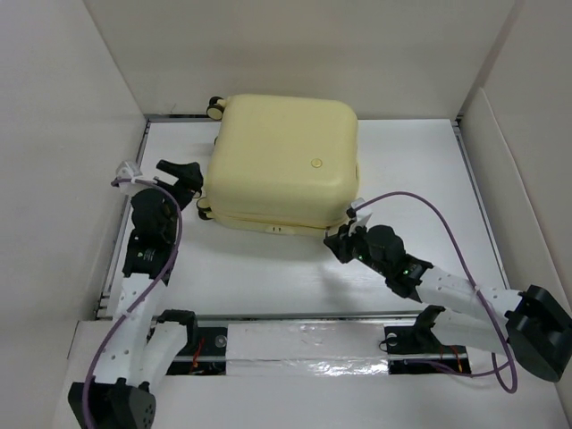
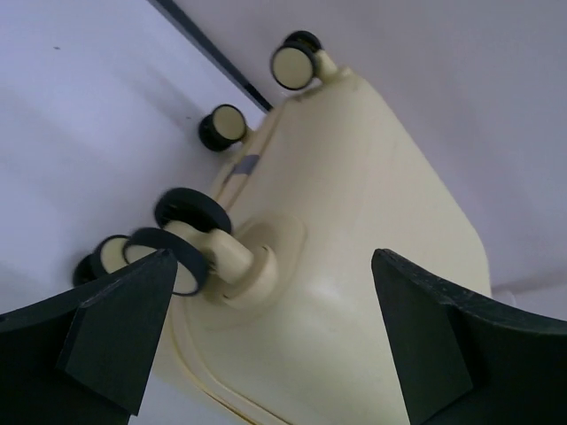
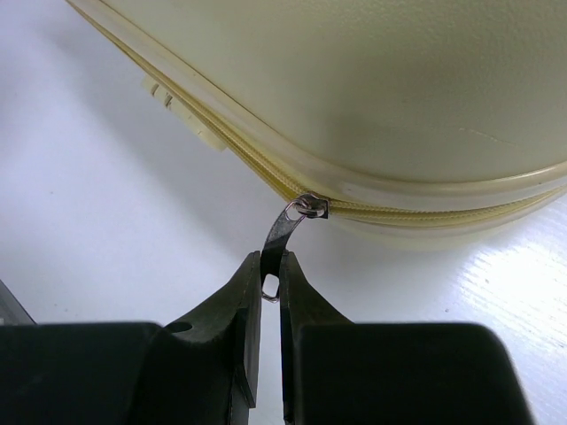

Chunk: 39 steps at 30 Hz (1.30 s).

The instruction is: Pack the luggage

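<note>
The pale-yellow luggage (image 1: pixel 281 161) lies flat and closed on the white table, wheels to the left and far left. My left gripper (image 1: pixel 185 175) is open beside its left end; in the left wrist view (image 2: pixel 266 328) the fingers (image 2: pixel 124 328) straddle the shell (image 2: pixel 354 230) near a black-and-yellow wheel (image 2: pixel 190 226) without touching it. My right gripper (image 1: pixel 347 239) is at the luggage's near right corner. In the right wrist view it (image 3: pixel 273 270) is shut on the metal zipper pull (image 3: pixel 285 239), which hangs from the slider (image 3: pixel 310 207) on the yellow zipper seam.
White walls enclose the table on the left, back and right. A black rail (image 1: pixel 170 116) runs along the back edge. Purple cables (image 1: pixel 429 210) loop from both arms. A small yellow latch tab (image 3: pixel 182 111) sticks out of the seam to the left of the slider.
</note>
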### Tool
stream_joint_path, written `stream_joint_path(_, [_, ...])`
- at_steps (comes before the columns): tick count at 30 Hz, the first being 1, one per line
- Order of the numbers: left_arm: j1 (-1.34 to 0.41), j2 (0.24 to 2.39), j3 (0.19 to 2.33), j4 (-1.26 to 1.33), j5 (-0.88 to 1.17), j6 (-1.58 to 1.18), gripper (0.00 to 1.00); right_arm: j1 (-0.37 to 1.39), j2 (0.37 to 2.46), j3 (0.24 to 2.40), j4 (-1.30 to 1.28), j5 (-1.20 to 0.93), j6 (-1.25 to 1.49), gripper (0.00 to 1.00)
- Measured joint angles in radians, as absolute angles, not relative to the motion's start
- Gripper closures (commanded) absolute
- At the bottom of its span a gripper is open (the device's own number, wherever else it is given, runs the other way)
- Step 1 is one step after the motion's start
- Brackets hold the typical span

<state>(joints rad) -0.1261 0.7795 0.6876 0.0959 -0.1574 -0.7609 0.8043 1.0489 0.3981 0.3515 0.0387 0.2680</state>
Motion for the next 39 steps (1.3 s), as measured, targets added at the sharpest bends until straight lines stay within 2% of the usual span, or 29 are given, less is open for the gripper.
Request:
stream_joint_path(5, [0.111, 0.911, 0.774, 0.025, 0.002, -0.775, 0.11, 0.793, 1.047, 0.394, 0.353, 0.002, 0.262, 1.0])
stream_joint_path(8, [0.166, 1.008, 0.786, 0.008, 0.078, -0.777, 0.09, 0.792, 1.045, 0.393, 0.354, -0.013, 0.259, 1.0])
stream_joint_path(17, [0.165, 1.101, 0.797, -0.027, 0.24, -0.786, 0.09, 0.792, 1.048, 0.382, 0.375, -0.053, 0.258, 1.0])
stream_joint_path(23, [0.166, 1.105, 0.799, -0.026, 0.26, -0.795, 0.09, 0.792, 1.05, 0.382, 0.376, -0.059, 0.258, 1.0])
stream_joint_path(31, [0.152, 1.23, 0.837, 0.022, 0.281, -0.834, 0.1, 0.792, 1.055, 0.382, 0.382, -0.064, 0.258, 1.0])
stream_joint_path(37, [0.149, 1.272, 0.842, 0.069, 0.281, -0.876, 0.14, 0.792, 1.055, 0.382, 0.382, -0.071, 0.258, 1.0])
stream_joint_path(39, [0.149, 1.283, 0.842, 0.089, 0.281, -0.896, 0.19, 0.792, 1.055, 0.381, 0.382, -0.072, 0.258, 1.0])
